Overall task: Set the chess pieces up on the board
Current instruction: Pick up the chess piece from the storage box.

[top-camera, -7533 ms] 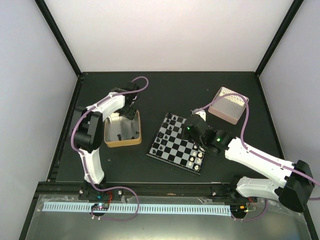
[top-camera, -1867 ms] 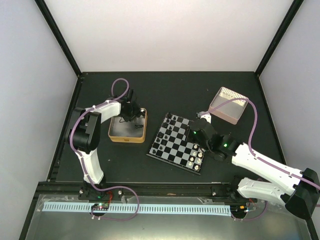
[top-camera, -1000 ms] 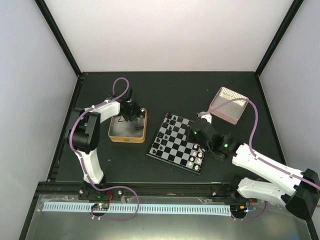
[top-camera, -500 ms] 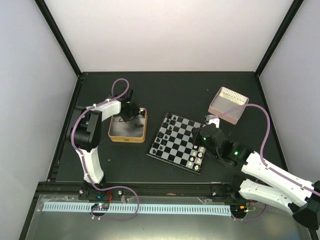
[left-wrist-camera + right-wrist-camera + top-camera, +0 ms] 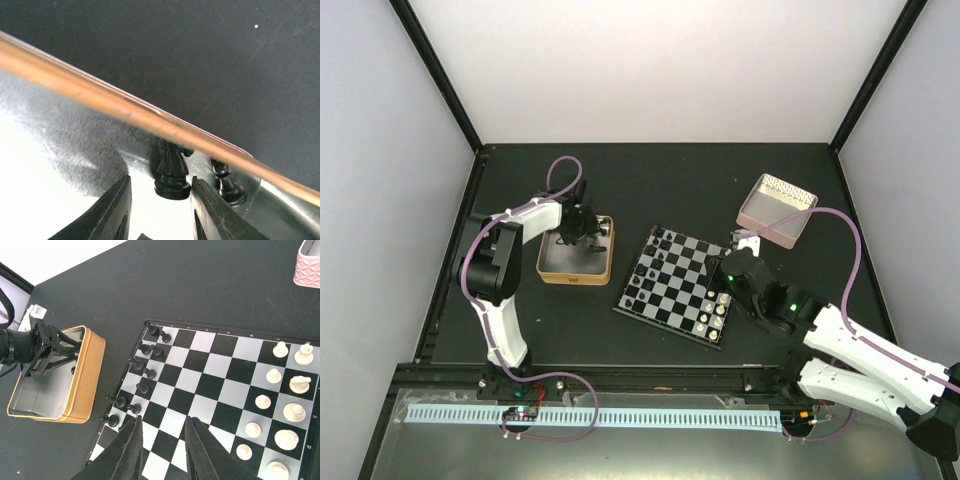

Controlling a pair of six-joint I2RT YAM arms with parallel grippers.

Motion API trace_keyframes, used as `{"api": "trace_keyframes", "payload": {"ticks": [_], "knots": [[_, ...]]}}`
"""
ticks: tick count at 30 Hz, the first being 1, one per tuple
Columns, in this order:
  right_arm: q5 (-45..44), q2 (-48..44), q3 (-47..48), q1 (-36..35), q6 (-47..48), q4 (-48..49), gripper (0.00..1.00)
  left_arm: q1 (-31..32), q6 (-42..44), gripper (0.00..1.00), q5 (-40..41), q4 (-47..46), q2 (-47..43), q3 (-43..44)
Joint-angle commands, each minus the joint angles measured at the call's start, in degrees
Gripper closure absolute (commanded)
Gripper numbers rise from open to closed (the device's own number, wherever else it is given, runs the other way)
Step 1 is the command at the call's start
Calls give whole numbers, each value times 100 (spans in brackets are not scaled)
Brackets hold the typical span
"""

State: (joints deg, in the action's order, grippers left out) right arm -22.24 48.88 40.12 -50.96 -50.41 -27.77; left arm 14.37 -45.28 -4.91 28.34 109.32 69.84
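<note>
Seen from above: dark tabletop with a small checkered chessboard, black and pale grey squares, near the centre. A gold-rimmed square metal tin lies to its left and a pink box to its far right.

Left gripper reaches into the tin. In the left wrist view its jaws are moderately apart w/ a black knight upright between them, not clamped. A second small black piece stands just beside the knight, under the tin's rim.

Right gripper hovers over the board's right side, jaws apart, holding nothing.

Approx. a dozen black chess pieces stand in two rows along the board edge nearest the tin. Cream pieces stand along the opposite edge.
</note>
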Motion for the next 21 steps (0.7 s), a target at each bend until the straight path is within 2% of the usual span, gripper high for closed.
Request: {"api": "trace_keyframes", "payload": {"ticks": [1,8,13,17,21], "knots": [[-381,-63,5,40,-7,48,75,48,457,66,41,489,332,288],[-643,-74,59,40,79,-21,75,48,533,88,-237,317,457,70],[-568,-42,88,41,201,60,74,48,730,92,-223,99,131,-179],[102,64,169,33,502,370,71,57,1072,92,-493,-86,-439,-543],[1341,421,250,34,837,840,65,87,1502,92,-1155,-363,-1101,-963]]}}
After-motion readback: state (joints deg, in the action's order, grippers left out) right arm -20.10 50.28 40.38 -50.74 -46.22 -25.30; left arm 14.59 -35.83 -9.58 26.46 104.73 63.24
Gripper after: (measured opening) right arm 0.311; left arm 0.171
